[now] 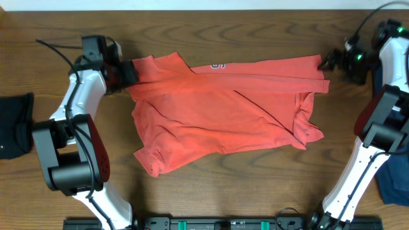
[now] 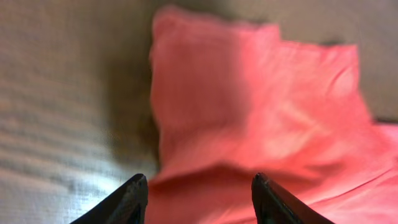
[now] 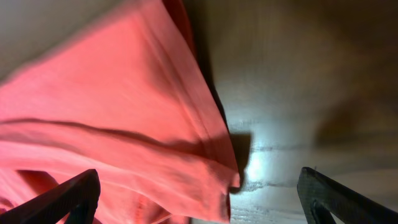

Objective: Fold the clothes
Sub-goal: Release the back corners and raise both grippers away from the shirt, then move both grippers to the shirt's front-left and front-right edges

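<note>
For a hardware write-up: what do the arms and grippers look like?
The left arm and right arm are white tubes with black joints and black cables. The left gripper and right gripper have black tapered fingers; a green light glows near the right one.

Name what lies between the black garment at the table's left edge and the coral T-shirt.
In the overhead view, the robot's left arm stands between the black garment and the coral T-shirt, over bare wooden table.
</note>
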Controlling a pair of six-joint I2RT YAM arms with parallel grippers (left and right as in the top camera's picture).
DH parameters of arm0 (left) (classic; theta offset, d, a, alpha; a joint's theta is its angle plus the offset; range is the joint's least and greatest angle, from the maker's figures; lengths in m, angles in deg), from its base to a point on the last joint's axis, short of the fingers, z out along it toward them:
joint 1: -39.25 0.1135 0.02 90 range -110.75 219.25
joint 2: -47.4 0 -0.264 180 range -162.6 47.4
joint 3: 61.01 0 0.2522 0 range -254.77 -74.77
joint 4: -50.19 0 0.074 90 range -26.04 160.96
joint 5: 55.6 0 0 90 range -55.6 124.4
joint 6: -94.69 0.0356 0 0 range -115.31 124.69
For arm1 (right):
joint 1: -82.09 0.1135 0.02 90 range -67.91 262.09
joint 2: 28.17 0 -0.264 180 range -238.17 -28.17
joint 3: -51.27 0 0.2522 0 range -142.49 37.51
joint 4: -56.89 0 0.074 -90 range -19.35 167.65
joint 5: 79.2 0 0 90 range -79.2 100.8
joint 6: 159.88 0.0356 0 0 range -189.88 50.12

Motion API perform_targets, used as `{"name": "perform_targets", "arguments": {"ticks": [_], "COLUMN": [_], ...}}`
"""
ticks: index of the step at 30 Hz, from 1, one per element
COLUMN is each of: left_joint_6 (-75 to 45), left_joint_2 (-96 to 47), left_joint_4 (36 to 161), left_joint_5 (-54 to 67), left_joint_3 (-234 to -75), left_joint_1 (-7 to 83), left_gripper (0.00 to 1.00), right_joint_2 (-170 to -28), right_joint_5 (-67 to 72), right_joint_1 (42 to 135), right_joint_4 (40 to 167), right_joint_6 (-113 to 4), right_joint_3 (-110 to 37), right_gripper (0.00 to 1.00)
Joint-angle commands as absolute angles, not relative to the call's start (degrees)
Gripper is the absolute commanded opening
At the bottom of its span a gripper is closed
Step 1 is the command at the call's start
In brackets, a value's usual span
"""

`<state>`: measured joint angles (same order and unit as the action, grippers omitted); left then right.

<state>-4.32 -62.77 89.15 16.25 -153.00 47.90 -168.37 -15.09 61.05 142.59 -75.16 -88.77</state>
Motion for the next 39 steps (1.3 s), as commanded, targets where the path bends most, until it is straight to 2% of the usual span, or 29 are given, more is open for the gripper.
{"name": "perform_targets", "arguments": {"ticks": [1, 3, 7, 18, 29, 35, 39], "left_joint_6": [-4.4, -4.3, -0.3, 3.4, 2.3, 2.1, 2.0], "left_joint_2": [-58.0, -55.7, -50.3, -37.0, -27.3, -21.9, -20.8], "left_joint_4": [90.4, 92.4, 99.0, 112.2, 111.4, 111.3, 111.5], "left_joint_5": [12.2, 10.8, 10.8, 13.0, 13.0, 13.0, 13.0], "left_joint_3": [-159.2, -160.1, -160.0, -155.7, -140.0, -136.6, -136.5], "left_joint_1": [48.3, 48.3, 48.2, 47.5, 44.3, 44.3, 44.3], "left_gripper": [0.56, 0.56, 0.25, 0.25, 0.25, 0.28, 0.29], "right_joint_2": [-167.3, -167.3, -166.4, -155.4, -151.9, -150.9, -146.6], "right_joint_5": [-18.0, -20.0, -23.1, -20.9, -10.0, -4.8, -3.3], "right_joint_1": [61.1, 61.2, 61.6, 63.0, 74.8, 78.2, 78.4], "right_joint_4": [145.0, 148.2, 154.7, 162.2, 166.7, 167.0, 164.8], "right_joint_6": [-76.1, -76.2, -79.4, -80.7, -75.7, -72.7, -71.2], "right_joint_3": [-98.8, -103.8, -110.6, -111.3, -110.5, -105.3, -95.1], "right_gripper": [0.99, 0.99, 0.99, 0.99, 0.99, 0.99, 0.99]}}
